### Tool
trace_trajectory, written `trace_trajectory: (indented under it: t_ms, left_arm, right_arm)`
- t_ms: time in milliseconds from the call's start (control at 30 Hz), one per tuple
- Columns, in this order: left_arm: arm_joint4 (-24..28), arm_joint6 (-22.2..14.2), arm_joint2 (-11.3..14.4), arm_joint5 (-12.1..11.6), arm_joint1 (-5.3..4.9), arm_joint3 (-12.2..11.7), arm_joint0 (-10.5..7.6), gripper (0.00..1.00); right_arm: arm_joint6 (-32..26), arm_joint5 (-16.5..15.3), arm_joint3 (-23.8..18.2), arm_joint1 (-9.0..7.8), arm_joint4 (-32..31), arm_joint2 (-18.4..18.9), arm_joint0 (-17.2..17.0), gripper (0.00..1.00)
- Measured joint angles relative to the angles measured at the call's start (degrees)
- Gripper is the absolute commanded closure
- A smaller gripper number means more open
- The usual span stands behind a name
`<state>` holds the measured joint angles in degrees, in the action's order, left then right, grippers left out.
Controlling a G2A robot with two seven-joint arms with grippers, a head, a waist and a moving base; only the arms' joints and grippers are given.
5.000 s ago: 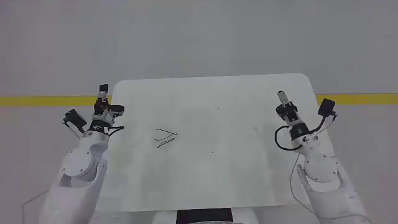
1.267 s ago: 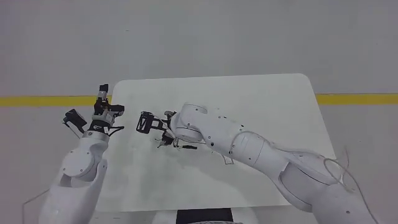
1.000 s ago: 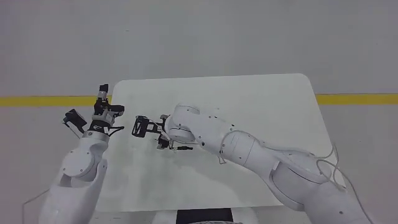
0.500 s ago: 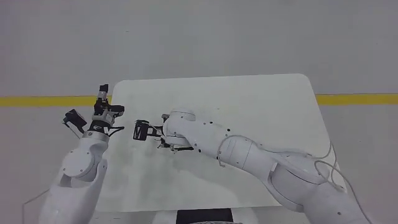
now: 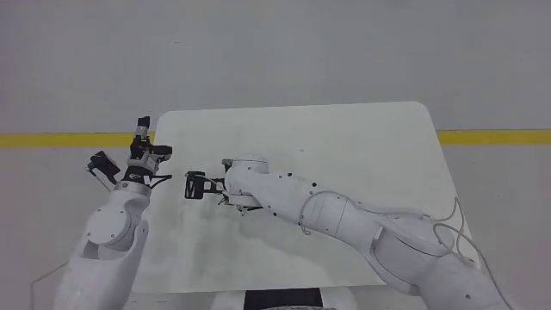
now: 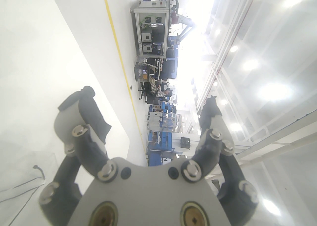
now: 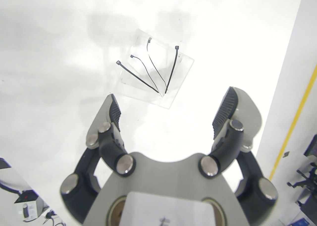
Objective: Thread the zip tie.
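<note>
Several black zip ties point(image 7: 151, 68) lie fanned out on a small clear square sheet point(image 7: 184, 64) on the white table point(image 5: 362, 138), their tails meeting at the corner nearest my right gripper. My right gripper point(image 7: 171, 102) hovers open just short of that corner, nothing between its fingers. Seen from above, the right arm stretches across to the table's left part, with the gripper point(image 5: 196, 186) at its end and the arm covering most of the ties. My left gripper point(image 5: 145, 142) sits open and empty at the table's left edge point(image 6: 147, 105), pointing out at the room.
The sheet and ties lie close to the table's left side, between the two grippers. In the left wrist view one tie point(image 6: 37, 171) on the sheet's edge is visible. The table's middle and right stretch are bare white surface.
The right arm has swung from the table's right edge across to the left part, and over the last second crept a little further left above the ties. The left arm has stayed put.
</note>
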<state>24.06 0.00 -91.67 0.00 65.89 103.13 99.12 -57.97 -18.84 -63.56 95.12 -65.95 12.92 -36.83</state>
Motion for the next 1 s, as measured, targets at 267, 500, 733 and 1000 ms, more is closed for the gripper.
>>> trace_trajectory:
  t_ms: [267,500,733,1000]
  left_arm:
    - [0.0,0.0,0.0,0.0,0.0,0.0,0.0,0.0]
    - [0.0,0.0,0.0,0.0,0.0,0.0,0.0,0.0]
    - [0.0,0.0,0.0,0.0,0.0,0.0,0.0,0.0]
    - [0.0,0.0,0.0,0.0,0.0,0.0,0.0,0.0]
  right_arm:
    - [0.6,-0.6,2.3,1.5,0.1,-1.3,1.1,0.75]
    - [1.2,-0.6,5.4,2.89,2.5,-3.2,2.3,0.7]
    - [0.9,-0.6,8.3,4.25,2.5,-3.2,1.9,0.72]
    - [-0.1,-0.6,11.1,6.31,2.3,-3.2,0.9,0.75]
